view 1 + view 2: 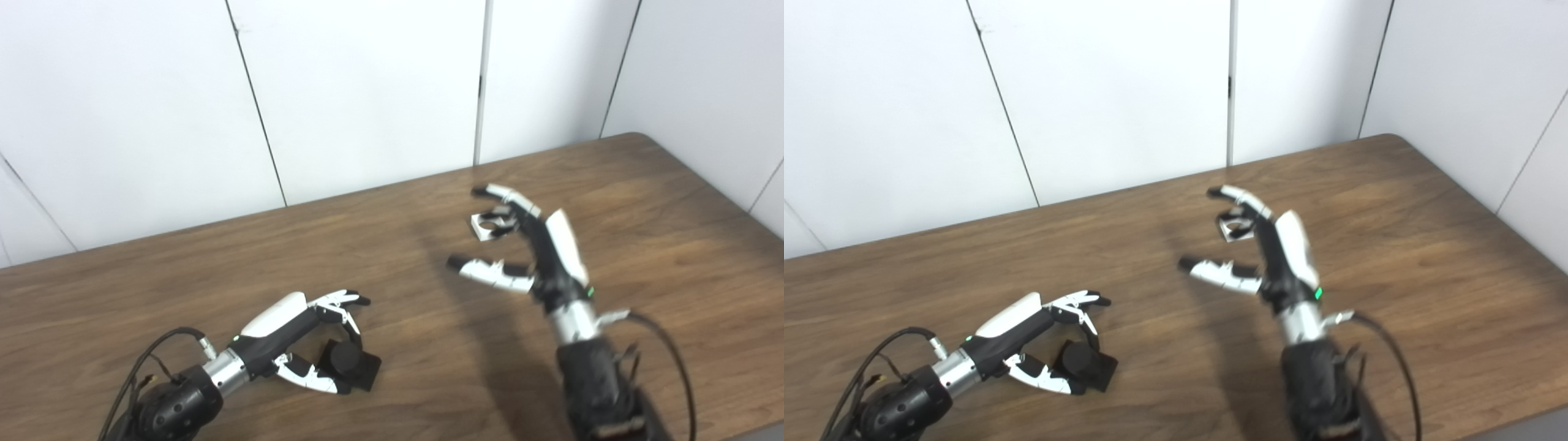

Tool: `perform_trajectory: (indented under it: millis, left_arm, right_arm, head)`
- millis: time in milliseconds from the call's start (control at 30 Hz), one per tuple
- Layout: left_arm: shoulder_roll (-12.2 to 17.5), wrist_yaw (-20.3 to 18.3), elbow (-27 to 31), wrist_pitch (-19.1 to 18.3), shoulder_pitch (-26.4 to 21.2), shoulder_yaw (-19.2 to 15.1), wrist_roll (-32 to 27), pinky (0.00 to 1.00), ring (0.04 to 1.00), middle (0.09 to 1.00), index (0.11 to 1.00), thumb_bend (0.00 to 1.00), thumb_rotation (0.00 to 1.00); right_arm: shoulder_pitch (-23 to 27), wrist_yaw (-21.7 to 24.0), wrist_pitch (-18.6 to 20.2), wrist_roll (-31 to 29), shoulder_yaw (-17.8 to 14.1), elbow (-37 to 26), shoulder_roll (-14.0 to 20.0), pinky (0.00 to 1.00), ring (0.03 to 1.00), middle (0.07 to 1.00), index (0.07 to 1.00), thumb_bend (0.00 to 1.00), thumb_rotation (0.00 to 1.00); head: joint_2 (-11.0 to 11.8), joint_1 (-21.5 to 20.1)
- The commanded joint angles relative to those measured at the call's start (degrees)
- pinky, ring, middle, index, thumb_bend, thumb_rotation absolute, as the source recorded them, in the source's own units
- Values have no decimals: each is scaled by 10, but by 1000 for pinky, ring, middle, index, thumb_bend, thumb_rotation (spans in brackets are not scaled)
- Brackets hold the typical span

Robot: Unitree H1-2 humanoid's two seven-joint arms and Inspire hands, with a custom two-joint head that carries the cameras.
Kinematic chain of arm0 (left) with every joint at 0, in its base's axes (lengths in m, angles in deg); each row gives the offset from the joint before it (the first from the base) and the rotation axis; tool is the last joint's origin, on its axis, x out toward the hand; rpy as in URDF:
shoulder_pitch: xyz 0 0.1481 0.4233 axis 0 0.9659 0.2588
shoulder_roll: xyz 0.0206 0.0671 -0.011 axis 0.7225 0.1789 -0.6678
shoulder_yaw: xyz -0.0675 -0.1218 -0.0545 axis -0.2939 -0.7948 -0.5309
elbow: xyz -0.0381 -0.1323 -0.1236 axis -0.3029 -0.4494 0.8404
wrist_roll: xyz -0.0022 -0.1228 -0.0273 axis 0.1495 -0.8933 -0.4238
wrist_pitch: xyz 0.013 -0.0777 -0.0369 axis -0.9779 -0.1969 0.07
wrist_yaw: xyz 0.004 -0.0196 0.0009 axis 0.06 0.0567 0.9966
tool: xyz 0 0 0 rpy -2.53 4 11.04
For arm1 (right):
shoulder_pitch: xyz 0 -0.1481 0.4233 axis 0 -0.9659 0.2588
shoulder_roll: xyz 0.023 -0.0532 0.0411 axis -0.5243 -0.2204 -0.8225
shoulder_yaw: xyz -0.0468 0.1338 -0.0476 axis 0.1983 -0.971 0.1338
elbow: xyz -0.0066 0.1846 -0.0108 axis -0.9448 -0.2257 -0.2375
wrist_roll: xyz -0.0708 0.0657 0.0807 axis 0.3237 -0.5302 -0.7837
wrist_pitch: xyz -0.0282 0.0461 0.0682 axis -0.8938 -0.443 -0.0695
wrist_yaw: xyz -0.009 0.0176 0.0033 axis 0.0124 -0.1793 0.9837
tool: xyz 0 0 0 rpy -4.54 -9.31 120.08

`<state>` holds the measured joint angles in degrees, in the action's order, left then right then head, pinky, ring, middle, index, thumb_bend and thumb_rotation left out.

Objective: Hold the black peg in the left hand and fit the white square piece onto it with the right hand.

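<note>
The black peg (350, 361), a short cylinder on a square black base, rests on the wooden table (184, 288) at the lower left. My left hand (306, 343) lies on the table with fingers over the peg's far side and thumb along its near side, closed around it. The white square piece (486, 225), with a round hole, lies on the table to the right of centre. My right hand (520, 245) hovers above it, open, its fingers (511, 199) curled over the piece and partly hiding it, its thumb spread well apart towards me.
White wall panels (367, 92) stand behind the table's far edge. The table's right rear corner (637, 138) is rounded. Black cables (667, 349) trail from both wrists near the front edge.
</note>
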<state>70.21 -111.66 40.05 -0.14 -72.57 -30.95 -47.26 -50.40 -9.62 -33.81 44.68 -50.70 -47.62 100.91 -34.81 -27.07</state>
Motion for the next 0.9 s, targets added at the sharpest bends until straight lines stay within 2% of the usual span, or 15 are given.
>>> perform_trajectory:
  millis: [0, 100, 200, 433, 633, 867]
  left_arm:
    - [19, -30, -23, -15, 11, 7, 22, 873, 962, 913, 490, 520, 76]
    - [20, -29, -22, -13, 14, 5, 23, 866, 962, 914, 490, 520, 76]
    - [19, -30, -26, -11, 15, 3, 22, 868, 962, 915, 490, 520, 77]
    - [22, -38, -20, -16, 21, 1, 15, 902, 969, 916, 491, 520, 76]
    - [19, -42, -18, -18, 23, 1, 12, 896, 970, 917, 491, 520, 76]
    - [19, -36, -21, -9, 22, 3, 14, 892, 969, 914, 491, 520, 76]
  right_arm:
    - [47, 14, 7, 13, -8, 3, 27, 612, 758, 829, 753, 719, 300]
    - [84, 37, 25, 24, -6, 23, 62, 694, 819, 841, 751, 717, 282]
    - [106, 52, 36, 31, -3, 41, 81, 728, 838, 847, 747, 721, 271]
    - [155, 98, 66, 50, 14, 98, 131, 738, 880, 898, 748, 704, 323]
    - [193, 141, 92, 66, 37, 144, 168, 709, 898, 922, 748, 732, 357]
    - [227, 170, 83, 76, 68, 207, 204, 730, 898, 925, 754, 735, 352]
  head:
    - [-1, 0]
    - [0, -2]
    - [2, 2]
    - [-1, 7]
    - [-1, 10]
    - [-3, 13]
